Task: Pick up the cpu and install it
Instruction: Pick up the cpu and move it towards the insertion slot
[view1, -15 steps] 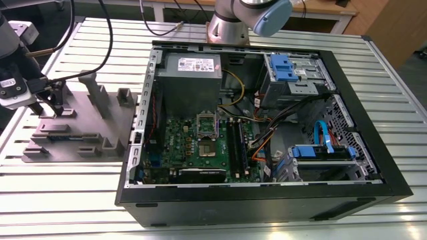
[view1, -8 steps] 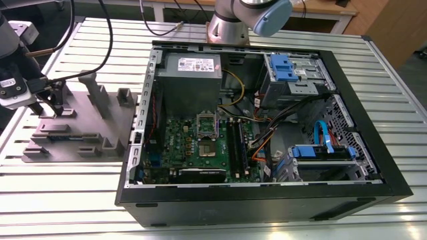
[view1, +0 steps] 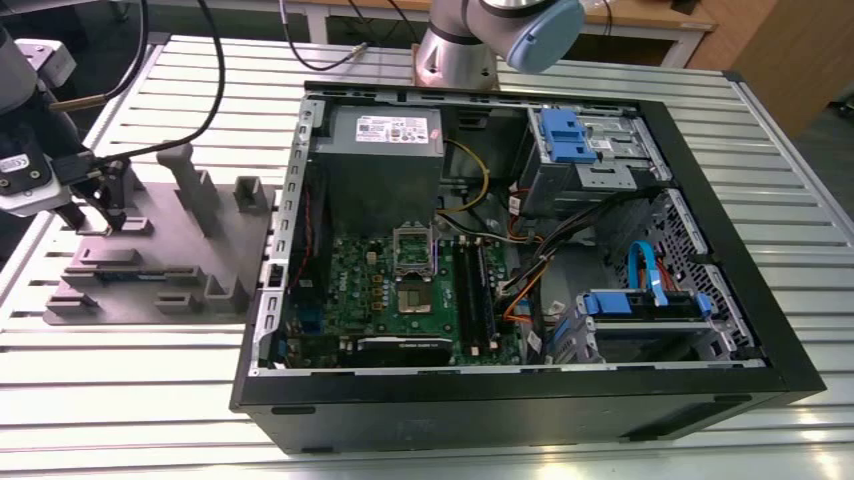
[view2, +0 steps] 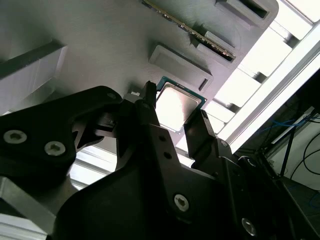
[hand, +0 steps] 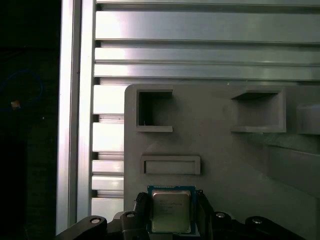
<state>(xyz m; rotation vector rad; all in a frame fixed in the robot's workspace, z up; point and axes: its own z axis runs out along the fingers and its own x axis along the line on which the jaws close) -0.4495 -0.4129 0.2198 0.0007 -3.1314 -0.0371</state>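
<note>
- cpu (hand: 170, 211): you have one, shiny top up, over the grey tray (view1: 160, 235) at the corner farthest from the computer case (view1: 534, 415). You cannot tell whether it rests on the tray or hangs just clear of it.
- Your gripper (hand: 172, 199) has closed in on the chip. Its two fingers (hand: 142, 212) are drawn narrow, one against each of two opposite edges, and the metal top stays in plain sight between them in both wrist views.
- Just beside the chip on the tray stands one low rectangular block (hand: 171, 165), apart from the fingers.
- Further in on the tray, past that block, you see two open-sided pockets (hand: 155, 111).
- One memory stick (view2: 187, 25) stands on edge in a tray slot, well apart from the chip.
- In the exterior view, several upright posts (view1: 187, 185) rise from the tray between your gripper and the case.
- The case lies open-side up just beside the tray on the slatted metal table (view1: 134, 400).
- Its near wall stands between the tray and the one socket (view1: 416, 285) on the green board.
- Inside the case you can count one grey power-supply box (view1: 380, 130) and two blue drive brackets (view1: 567, 135).
</note>
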